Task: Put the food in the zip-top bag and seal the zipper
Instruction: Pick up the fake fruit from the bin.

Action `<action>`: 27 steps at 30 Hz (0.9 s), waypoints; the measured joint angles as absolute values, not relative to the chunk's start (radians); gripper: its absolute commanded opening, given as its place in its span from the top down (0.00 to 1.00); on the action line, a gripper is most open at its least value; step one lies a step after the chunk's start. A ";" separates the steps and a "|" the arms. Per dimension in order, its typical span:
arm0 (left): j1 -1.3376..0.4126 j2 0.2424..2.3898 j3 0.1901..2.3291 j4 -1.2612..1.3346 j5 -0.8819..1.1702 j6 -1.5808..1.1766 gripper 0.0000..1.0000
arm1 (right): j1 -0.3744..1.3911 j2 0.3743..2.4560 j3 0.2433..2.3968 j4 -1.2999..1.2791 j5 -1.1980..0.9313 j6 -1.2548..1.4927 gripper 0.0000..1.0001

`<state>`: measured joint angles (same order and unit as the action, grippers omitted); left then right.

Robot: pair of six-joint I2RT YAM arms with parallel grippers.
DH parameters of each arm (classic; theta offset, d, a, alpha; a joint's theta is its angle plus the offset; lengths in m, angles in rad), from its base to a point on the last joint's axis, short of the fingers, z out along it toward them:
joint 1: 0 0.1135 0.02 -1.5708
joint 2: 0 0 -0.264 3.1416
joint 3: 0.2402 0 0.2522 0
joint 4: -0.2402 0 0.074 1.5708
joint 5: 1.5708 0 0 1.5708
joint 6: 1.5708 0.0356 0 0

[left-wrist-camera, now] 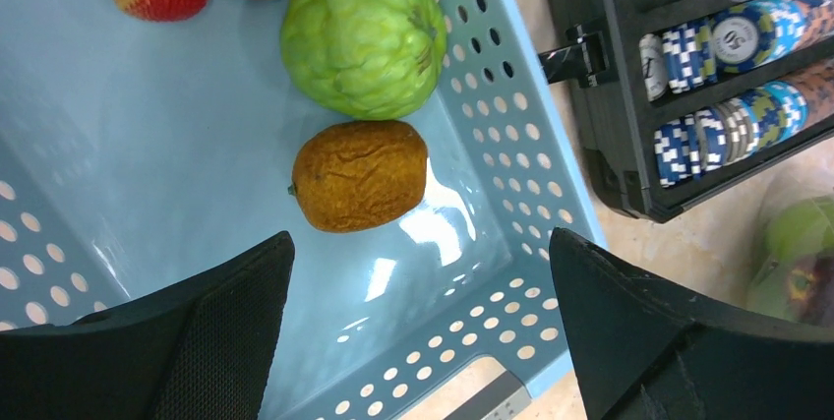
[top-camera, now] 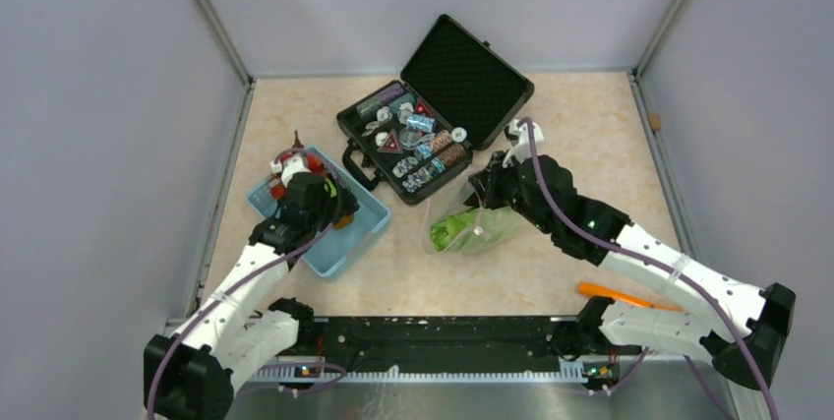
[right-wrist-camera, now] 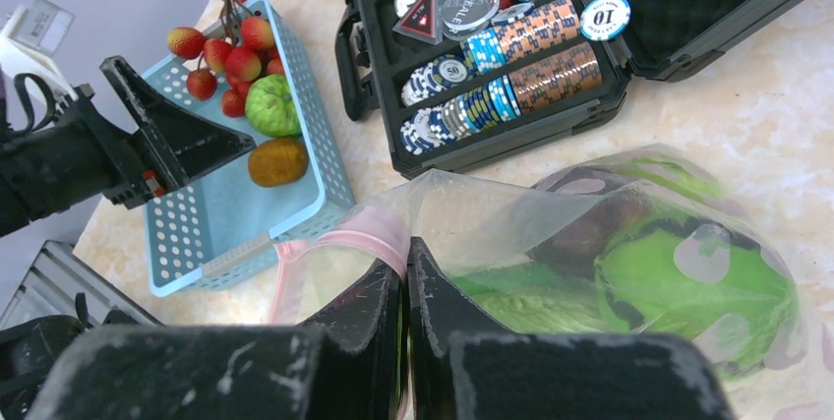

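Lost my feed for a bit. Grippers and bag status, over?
Left gripper open over orange in basket. Right gripper shut on zipper. Bag holds green food, mouth open. Nothing between basket and bag.

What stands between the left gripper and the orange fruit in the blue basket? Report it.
Nothing visible. The left gripper hangs open above the orange fruit, with only bare basket floor between them. The green leafy ball lies beside it, farther off.

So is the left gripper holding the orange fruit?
No, the left gripper is wide open and the orange fruit lies untouched in the blue basket.
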<state>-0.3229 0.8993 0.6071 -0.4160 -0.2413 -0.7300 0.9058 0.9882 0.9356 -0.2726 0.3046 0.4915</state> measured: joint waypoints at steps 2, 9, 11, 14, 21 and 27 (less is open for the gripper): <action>-0.308 0.908 0.590 -0.405 -0.220 -0.736 0.01 | 0.906 0.989 0.936 -0.273 0.304 0.492 0.97; -0.286 0.953 0.560 -0.392 -0.175 -0.747 0.01 | 0.906 0.991 0.936 -0.273 0.291 0.500 0.97; -0.284 0.971 0.560 -0.385 -0.173 -0.747 0.01 | 0.906 0.991 0.936 -0.273 0.290 0.503 0.97; -0.282 1.008 0.560 -0.375 -0.182 -0.748 0.01 | 0.906 0.990 0.936 -0.271 0.290 0.505 0.97; -0.275 1.206 0.648 -0.383 -0.242 -0.739 0.02 | 0.906 0.990 0.936 -0.270 0.289 0.510 0.97; -0.275 1.253 0.657 -0.356 -0.261 -0.758 0.07 | 0.906 0.981 0.929 -0.271 0.291 0.515 0.97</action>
